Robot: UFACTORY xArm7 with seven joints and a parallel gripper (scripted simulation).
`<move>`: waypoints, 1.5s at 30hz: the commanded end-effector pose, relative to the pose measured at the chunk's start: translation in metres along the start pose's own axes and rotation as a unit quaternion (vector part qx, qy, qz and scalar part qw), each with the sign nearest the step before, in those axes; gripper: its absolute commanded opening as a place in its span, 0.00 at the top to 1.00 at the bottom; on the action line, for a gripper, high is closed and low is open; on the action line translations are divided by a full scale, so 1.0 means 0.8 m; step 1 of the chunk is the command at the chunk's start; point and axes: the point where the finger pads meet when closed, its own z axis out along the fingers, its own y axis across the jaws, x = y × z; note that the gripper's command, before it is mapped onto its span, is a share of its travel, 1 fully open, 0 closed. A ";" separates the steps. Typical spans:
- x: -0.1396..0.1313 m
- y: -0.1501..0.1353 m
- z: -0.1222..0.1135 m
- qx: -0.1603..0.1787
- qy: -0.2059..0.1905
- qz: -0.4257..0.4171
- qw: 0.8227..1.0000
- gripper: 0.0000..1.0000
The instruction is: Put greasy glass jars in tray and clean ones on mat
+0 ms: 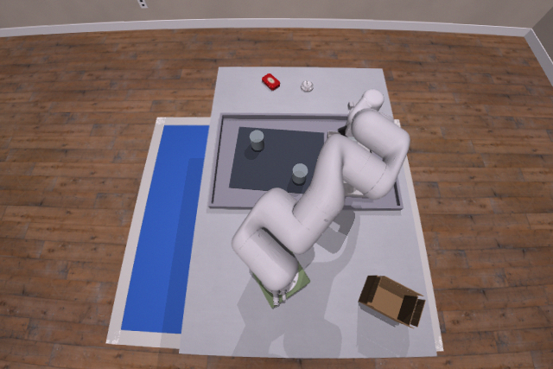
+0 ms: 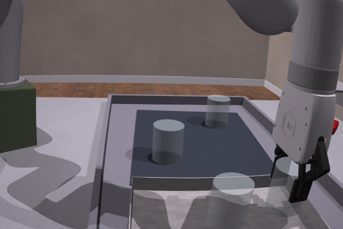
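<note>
Two glass jars stand upright on the dark drying mat (image 2: 199, 144): one near its front left (image 2: 168, 141), also seen from above (image 1: 299, 173), and one at the back (image 2: 217, 110), also seen from above (image 1: 257, 139). Another glass jar (image 2: 232, 197) stands in the tray at the near end. My gripper (image 2: 296, 177) is shut on a further glass jar (image 2: 283, 182) and holds it over the tray's right side, near its rim. In the top view the arm hides the tray and the gripper.
Mat and tray lie inside a shallow grey basin (image 1: 303, 162). A red object (image 1: 270, 81) and a small round object (image 1: 307, 85) lie behind the basin. An open cardboard box (image 1: 391, 300) lies at the front right. A blue panel (image 1: 165, 226) runs along the left.
</note>
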 end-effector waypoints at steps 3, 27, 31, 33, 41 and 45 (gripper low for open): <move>0.002 0.001 0.007 -0.001 0.002 0.000 1.000 1.00; 0.002 0.001 0.025 -0.001 0.002 0.000 1.000 0.00; 0.002 0.001 0.025 -0.001 0.002 0.000 1.000 0.00; 0.002 0.001 0.025 -0.001 0.002 0.000 1.000 0.00; 0.002 0.001 0.025 -0.001 0.002 0.000 1.000 0.00; 0.002 0.001 0.016 -0.001 0.002 0.000 1.000 0.00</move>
